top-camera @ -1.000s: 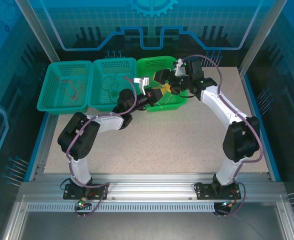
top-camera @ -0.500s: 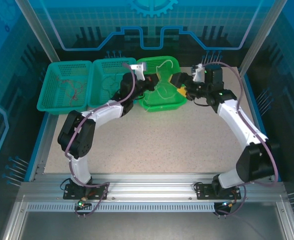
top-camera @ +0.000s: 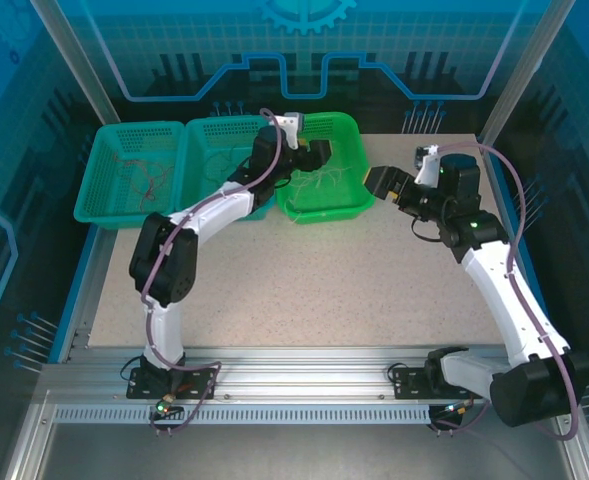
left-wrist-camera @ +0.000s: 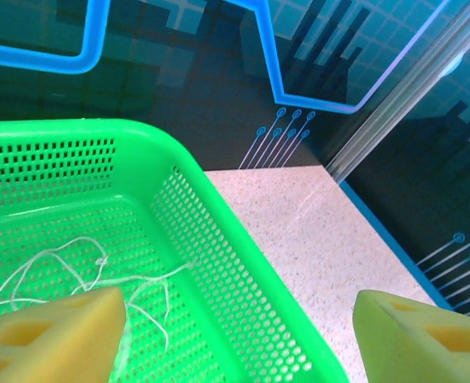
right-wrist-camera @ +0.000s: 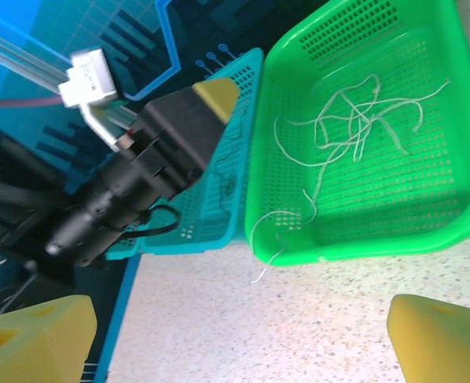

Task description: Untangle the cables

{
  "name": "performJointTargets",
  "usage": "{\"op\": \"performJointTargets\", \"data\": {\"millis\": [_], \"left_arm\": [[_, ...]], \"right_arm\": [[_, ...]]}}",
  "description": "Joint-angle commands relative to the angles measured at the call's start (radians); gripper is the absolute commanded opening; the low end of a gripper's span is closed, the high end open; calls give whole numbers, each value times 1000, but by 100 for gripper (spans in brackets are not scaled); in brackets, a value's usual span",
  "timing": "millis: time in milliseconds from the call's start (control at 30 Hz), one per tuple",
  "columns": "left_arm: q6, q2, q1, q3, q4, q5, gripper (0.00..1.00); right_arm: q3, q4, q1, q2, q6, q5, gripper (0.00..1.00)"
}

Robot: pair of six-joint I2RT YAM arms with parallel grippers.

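Pale yellow cables [top-camera: 319, 180] lie loose in the bright green basket [top-camera: 346, 205]; the same strands [right-wrist-camera: 354, 120] spread over its floor, and one strand [right-wrist-camera: 278, 231] hangs over the near rim onto the table. Red cables [top-camera: 144, 180] lie in the far-left teal basket and dark green ones [top-camera: 219, 165] in the middle teal basket. My left gripper [top-camera: 309, 152] hovers open over the green basket's back left, its yellow pads [left-wrist-camera: 51, 335] wide apart above pale strands [left-wrist-camera: 83, 271]. My right gripper [top-camera: 384, 180] stands open over the table, right of the basket, holding nothing.
Three baskets stand side by side along the back edge: teal [top-camera: 84, 205], teal [top-camera: 199, 208] and green. The speckled table [top-camera: 324, 280] stretches in front of them. Glass walls and metal posts [top-camera: 519, 80] close in the sides and back.
The grippers, close together over the green basket a second ago, have drawn apart. The right arm swung right onto the table side, the left moved back. The pale strand stretched between them now lies in the basket.
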Motion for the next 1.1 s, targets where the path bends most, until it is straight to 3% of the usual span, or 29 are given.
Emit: {"op": "performJointTargets", "data": {"millis": [0, 133, 267, 400, 500, 600, 700, 867, 900, 1067], "left_arm": [[75, -194, -25, -83, -11, -23, 78], [112, -408, -42, -278, 5, -47, 80], [159, -636, -46, -493, -48, -155, 82], [194, -867, -47, -684, -169, -391, 84], [217, -1005, -38, -832, -202, -600, 91], [218, -1082, 12, -973, -174, -750, 99], [242, -1090, 70, -1060, -123, -798, 99], [262, -1019, 175, -1153, 28, -777, 99], [246, -1000, 213, -1165, 48, -737, 99], [213, -877, 356, -1232, 237, -484, 99]], "right_arm": [[-23, -25, 10, -9, -98, 76, 95], [-60, 31, 13, -10, -159, 111, 95], [-141, 125, 13, -30, -233, 224, 92], [-313, 279, 36, -78, -316, 515, 92], [-416, 370, 67, -85, -375, 752, 98], [-527, 502, 91, -55, -475, 875, 100], [-569, 557, 74, 26, -506, 925, 100], [-605, 787, -11, 233, -566, 873, 100], [-601, 844, -19, 268, -589, 890, 100], [-659, 1002, -63, 307, -653, 646, 100]]}}
